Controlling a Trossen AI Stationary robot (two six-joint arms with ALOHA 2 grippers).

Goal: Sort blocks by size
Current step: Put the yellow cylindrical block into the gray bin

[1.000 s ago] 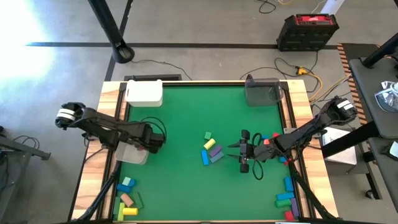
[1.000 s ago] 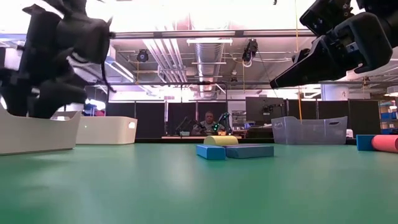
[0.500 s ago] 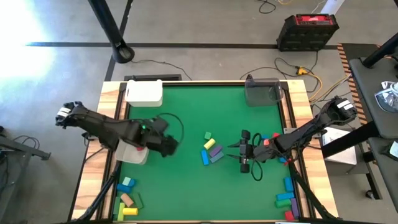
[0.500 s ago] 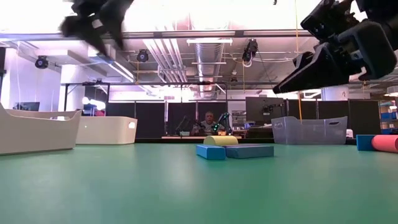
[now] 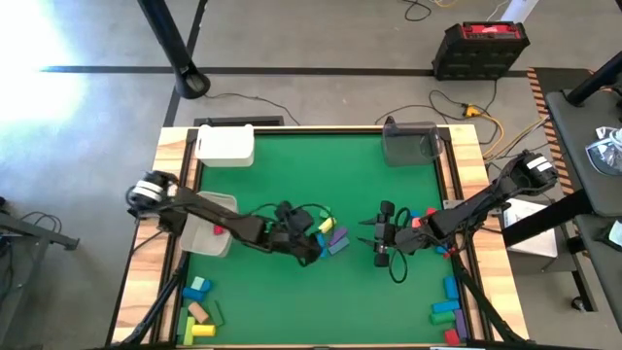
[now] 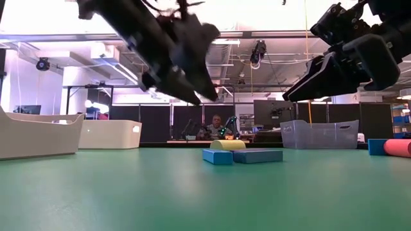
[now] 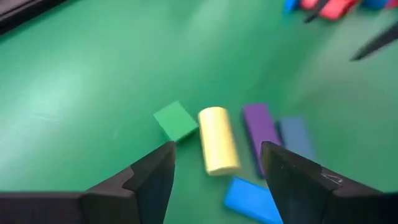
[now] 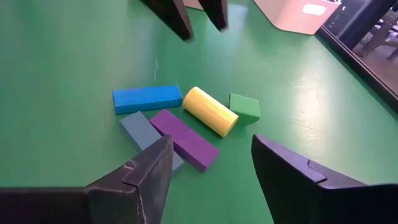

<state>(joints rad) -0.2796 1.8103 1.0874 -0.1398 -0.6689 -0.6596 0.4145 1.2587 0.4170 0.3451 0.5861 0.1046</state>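
While the high view is showing the whole green bench [image 5: 292,185], the left hand [image 5: 309,245] is reaching in from the left and hanging just beside a small cluster of blocks [image 5: 330,233] near the middle, and the right hand [image 5: 381,236] is waiting a little way off on the cluster's other side. More blocks are lying at the bench's near left corner [image 5: 199,313] and along its right edge [image 5: 449,301], while a white tray [image 5: 225,146] and a grey tray [image 5: 410,144] are sitting at the far corners. In the low view, the left hand [image 6: 192,83] is hanging above the bench, clear of the surface, and the right hand [image 6: 302,86] is hovering at a similar height; between and beyond them a blue block [image 6: 218,156], a grey-blue bar [image 6: 257,155] and a yellow cylinder [image 6: 228,145] are lying together. In the left wrist view, the fingers [image 7: 146,180] are standing apart with nothing between them, and past them a green cube [image 7: 176,121], the yellow cylinder [image 7: 217,139], a purple bar [image 7: 261,130], the grey-blue bar [image 7: 297,135] and the blue block [image 7: 252,199] are lying side by side, some seemingly touching. In the right wrist view, the fingers [image 8: 146,177] are likewise spread and empty, facing the same cluster [image 8: 186,118].
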